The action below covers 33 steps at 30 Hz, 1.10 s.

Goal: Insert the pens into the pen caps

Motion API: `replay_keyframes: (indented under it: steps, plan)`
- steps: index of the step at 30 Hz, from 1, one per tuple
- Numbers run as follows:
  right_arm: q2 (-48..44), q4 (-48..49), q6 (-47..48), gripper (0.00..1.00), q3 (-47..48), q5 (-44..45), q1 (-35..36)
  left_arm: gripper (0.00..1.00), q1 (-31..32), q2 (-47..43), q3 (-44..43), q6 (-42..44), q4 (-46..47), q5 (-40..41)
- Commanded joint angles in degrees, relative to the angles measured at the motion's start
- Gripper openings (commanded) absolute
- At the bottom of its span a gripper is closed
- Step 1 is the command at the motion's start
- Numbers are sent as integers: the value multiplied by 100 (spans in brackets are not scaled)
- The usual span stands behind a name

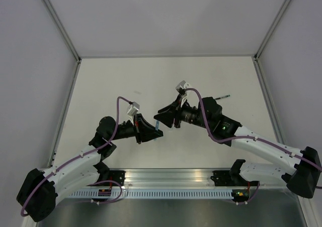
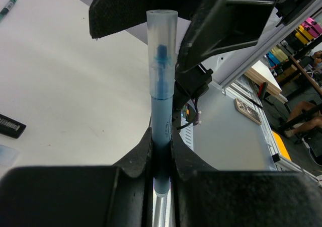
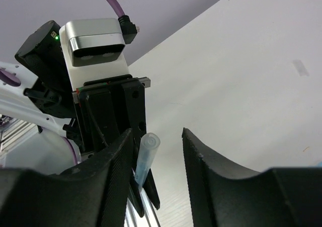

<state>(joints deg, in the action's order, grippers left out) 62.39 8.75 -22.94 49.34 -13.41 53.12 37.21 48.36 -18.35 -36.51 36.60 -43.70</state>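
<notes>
Left gripper (image 2: 161, 141): two black fingers with broad curved pads, clamped together on the lower part of the light blue marker (image 2: 161, 111).
Marker: a stubby, round barrel of smooth, matte, light blue plastic. It stands up out of the left fingers, held between the two arms above the table (image 1: 151, 81).
Cap (image 2: 162, 41): a short tube of cloudy, see-through pale blue plastic with a flat closed end and a slight rim. It sits over the marker's upper end, and the darker blue tip shows through its wall. Its lower edge meets the barrel.
Right gripper (image 3: 158, 151): jaws apart, with thick black fingers of rough, grainy plastic on either side of the cap. In the right wrist view the cap's end lies close against one finger, with a clear gap to the other. I cannot tell whether it touches.
Green pen (image 2: 9, 6): thin and dark green with a paler band, lying flat on the table well away from the grippers.
Black bar (image 2: 10, 126): flat and black with fine white print, lying on the table at the edge of the left wrist view. I cannot tell what it is.
Table: a smooth, matte, off-white surface.
</notes>
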Motion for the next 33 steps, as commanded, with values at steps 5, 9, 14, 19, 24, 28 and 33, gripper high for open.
replay_keyframes:
  steps: [5,9,14,19,24,28,33]
  plan:
    - [-60,1031,-430,12,-432,-109,58,2,-3,-98,-37,118,339,11]
    - [-25,1243,-562,0,-847,-293,172,2,-3,-107,-2,-5,479,142]
    - [54,1260,-606,0,-1154,-338,304,2,-3,-98,-169,-189,471,309]
    - [211,1348,-913,0,-1278,-364,357,2,-3,-230,-309,-76,427,723]
    - [388,1357,-1134,0,-1260,-487,392,2,-3,-300,-556,328,129,775]
    - [344,1410,-1195,0,-1348,-461,427,2,-3,-397,-555,276,190,1170]
    - [143,1332,-1143,0,-1462,-408,445,2,-3,-292,-872,153,-30,1601]
